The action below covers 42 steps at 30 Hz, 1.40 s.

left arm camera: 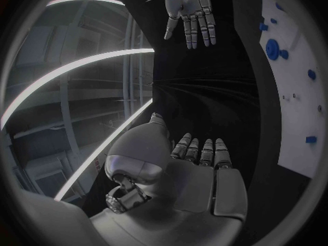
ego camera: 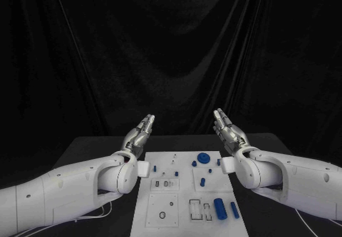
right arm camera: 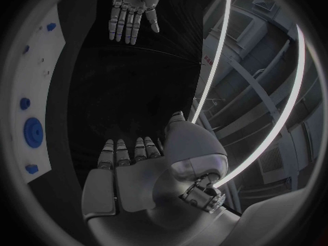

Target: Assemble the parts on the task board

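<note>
The white task board [ego camera: 187, 217] lies in the middle of the black table. On it I see a blue gear [ego camera: 203, 158] near the far end, small blue pegs [ego camera: 202, 182] in the middle, and a blue cylinder [ego camera: 220, 208] with a thin blue pin [ego camera: 235, 210] at the near right. My left hand [ego camera: 140, 133] is raised above the board's far left corner, fingers straight and close together, holding nothing. My right hand [ego camera: 228, 129] is raised the same way at the far right. The left wrist view shows the left hand [left arm camera: 198, 164], the right hand [left arm camera: 191, 11] and the board [left arm camera: 300, 87].
Black cloth hangs behind the table. Bare black tabletop [ego camera: 85, 153] lies on both sides of the board. In the right wrist view the board [right arm camera: 37, 93] with the blue gear [right arm camera: 33, 130] sits beside my right hand [right arm camera: 136, 175], and my left hand [right arm camera: 133, 8] hangs opposite.
</note>
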Each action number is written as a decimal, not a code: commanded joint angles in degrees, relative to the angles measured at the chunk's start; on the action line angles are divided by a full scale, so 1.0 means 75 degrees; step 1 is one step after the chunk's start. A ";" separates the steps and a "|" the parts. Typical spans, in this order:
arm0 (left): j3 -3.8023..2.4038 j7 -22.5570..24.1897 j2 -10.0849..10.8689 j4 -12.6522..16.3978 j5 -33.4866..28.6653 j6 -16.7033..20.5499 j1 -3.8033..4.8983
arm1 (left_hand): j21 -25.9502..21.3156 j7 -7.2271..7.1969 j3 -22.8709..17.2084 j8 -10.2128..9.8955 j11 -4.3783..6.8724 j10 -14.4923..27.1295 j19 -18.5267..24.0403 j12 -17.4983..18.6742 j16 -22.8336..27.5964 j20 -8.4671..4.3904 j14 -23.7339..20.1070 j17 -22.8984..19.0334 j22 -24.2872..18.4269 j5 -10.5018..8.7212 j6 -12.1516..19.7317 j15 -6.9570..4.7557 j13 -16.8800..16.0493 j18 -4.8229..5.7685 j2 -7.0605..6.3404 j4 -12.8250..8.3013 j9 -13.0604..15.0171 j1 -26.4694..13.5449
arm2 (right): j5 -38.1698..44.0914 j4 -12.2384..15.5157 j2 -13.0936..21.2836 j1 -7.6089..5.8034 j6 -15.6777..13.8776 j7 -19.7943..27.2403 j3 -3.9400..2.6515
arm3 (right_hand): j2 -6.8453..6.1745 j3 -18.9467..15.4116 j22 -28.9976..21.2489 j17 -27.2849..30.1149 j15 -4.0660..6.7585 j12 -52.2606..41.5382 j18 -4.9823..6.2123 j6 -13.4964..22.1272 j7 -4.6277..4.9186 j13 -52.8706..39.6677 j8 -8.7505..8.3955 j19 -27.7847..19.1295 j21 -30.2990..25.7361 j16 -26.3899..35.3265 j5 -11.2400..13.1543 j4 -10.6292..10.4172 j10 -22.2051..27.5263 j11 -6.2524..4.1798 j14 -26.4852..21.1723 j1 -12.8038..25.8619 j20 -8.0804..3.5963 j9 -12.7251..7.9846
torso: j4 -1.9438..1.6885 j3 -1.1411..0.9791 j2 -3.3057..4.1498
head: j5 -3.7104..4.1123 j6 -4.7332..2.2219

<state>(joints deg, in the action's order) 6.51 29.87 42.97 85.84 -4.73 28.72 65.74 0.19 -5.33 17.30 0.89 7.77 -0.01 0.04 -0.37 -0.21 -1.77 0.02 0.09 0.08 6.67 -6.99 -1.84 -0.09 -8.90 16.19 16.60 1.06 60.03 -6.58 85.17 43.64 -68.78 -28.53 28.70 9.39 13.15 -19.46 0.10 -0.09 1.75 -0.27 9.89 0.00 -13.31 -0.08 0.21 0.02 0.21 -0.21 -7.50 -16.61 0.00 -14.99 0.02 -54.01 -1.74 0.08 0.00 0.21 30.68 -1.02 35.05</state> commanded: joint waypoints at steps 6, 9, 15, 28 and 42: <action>0.0448 0.0630 -0.0162 -0.0341 -0.0976 -0.3165 0.0470 | -0.0026 -0.0015 0.0050 0.0029 0.0041 0.0001 -0.0006 0.0050 0.0028 -0.0138 -0.0003 -0.0012 -0.0011 0.0025 -0.0045 -0.0928 0.0012 -0.0076 -0.0004 0.0010 0.0008 0.0101 | -0.0888 -0.0206 -0.0043 -0.0346 0.1980 -0.0433 0.0310 | -0.0001 -0.0062 -0.0013 0.0012 0.1861 0.0037 0.0057 0.0000 0.0077 0.0010 -0.0028 -0.0003 -0.0028 0.0029 0.0038 -0.0001 0.0001 0.0061 -0.0003 -0.0060 -0.0863 -0.0011 | -0.0001 0.0000 0.0000 | 0.0001 -0.0001; 0.0572 0.0701 -0.0200 -0.0425 -0.1125 -0.3660 0.0584 | -0.0026 -0.0015 0.0050 0.0029 0.0041 0.0001 -0.0006 0.0050 0.0028 -0.0138 -0.0003 -0.0012 -0.0011 0.0025 -0.0045 -0.0928 0.0012 -0.0076 -0.0004 0.0010 0.0008 0.0101 | -0.0913 -0.0218 -0.0046 -0.0368 0.2037 -0.0443 0.0332 | -0.0001 -0.0065 -0.0013 0.0012 0.1848 0.0037 0.0058 0.0000 0.0095 0.0010 -0.0028 -0.0003 -0.0028 0.0029 0.0043 -0.0001 0.0001 0.0076 -0.0003 -0.0060 -0.0854 -0.0011 | -0.0001 0.0000 0.0000 | 0.0001 -0.0001; 0.0718 0.0784 -0.0246 -0.0523 -0.1300 -0.4243 0.0719 | -0.0026 -0.0017 0.0052 0.0034 0.0044 0.0001 -0.0006 0.0050 0.0028 -0.0122 -0.0003 -0.0012 -0.0011 0.0015 -0.0073 -0.0936 0.0012 -0.0085 -0.0012 0.0007 0.0012 0.0110 | -0.0913 -0.0218 -0.0046 -0.0368 0.2037 -0.0443 0.0332 | -0.0001 -0.0070 -0.0013 0.0012 0.1809 0.0037 0.0058 0.0000 0.0138 0.0010 -0.0028 -0.0003 -0.0028 0.0029 0.0043 0.0001 0.0001 0.0119 -0.0003 -0.0065 -0.0832 -0.0011 | -0.0001 0.0000 0.0000 | 0.0001 -0.0001; 0.0747 0.0769 -0.0158 -0.0662 -0.1334 -0.4724 0.0710 | -0.0026 0.0013 0.0041 0.0048 0.0015 0.0001 -0.0006 0.0050 0.0028 -0.0034 -0.0003 -0.0012 -0.0011 0.0039 -0.0165 -0.0898 0.0012 -0.0138 -0.0022 0.0006 0.0024 0.0174 | -0.0913 -0.0459 0.0003 -0.0364 0.2752 -0.0903 0.0332 | -0.0034 -0.0053 -0.0013 0.0012 0.1384 0.0037 0.0046 0.0000 0.0267 0.0010 -0.0028 -0.0003 -0.0028 0.0029 -0.0037 0.0008 0.0001 0.0447 -0.0003 -0.0251 -0.0243 -0.0011 | 0.0007 -0.0002 -0.0005 | -0.0090 0.0047; 0.0748 0.0751 -0.0090 -0.0720 -0.1333 -0.4895 0.0687 | -0.0026 0.0029 0.0036 0.0039 -0.0053 0.0001 -0.0006 0.0050 0.0028 0.0329 -0.0003 -0.0012 -0.0011 0.0051 -0.0148 -0.0713 0.0012 -0.0176 -0.0063 0.0004 0.0018 0.0310 | -0.0913 -0.0587 0.0012 -0.0367 0.3398 -0.1267 0.0332 | -0.0140 -0.0022 -0.0013 0.0012 0.0035 0.0037 0.0027 -0.0136 0.0462 0.0010 0.0023 -0.0003 -0.0028 0.0029 -0.0044 0.0005 0.0001 0.0990 -0.0003 -0.0364 0.0780 0.0031 | 0.0010 -0.0004 -0.0009 | -0.0099 0.0159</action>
<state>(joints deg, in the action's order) 12.17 34.37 42.26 80.47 -14.49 -6.13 71.01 0.19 -5.11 17.37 0.88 7.76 0.00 -0.02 -0.37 -0.21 0.48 0.02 0.08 0.09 6.67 -8.00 -1.83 -0.06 -9.77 15.68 16.67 1.17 62.00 -13.29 80.88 43.66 -71.41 -6.47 21.62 11.93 12.08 -19.68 0.10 -0.09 1.35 -0.27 9.87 -1.15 -9.86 -0.08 0.24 0.00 0.21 -0.21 -7.67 -16.51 0.02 -7.34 0.01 -56.43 4.18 0.19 0.03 0.19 30.64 -1.70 36.15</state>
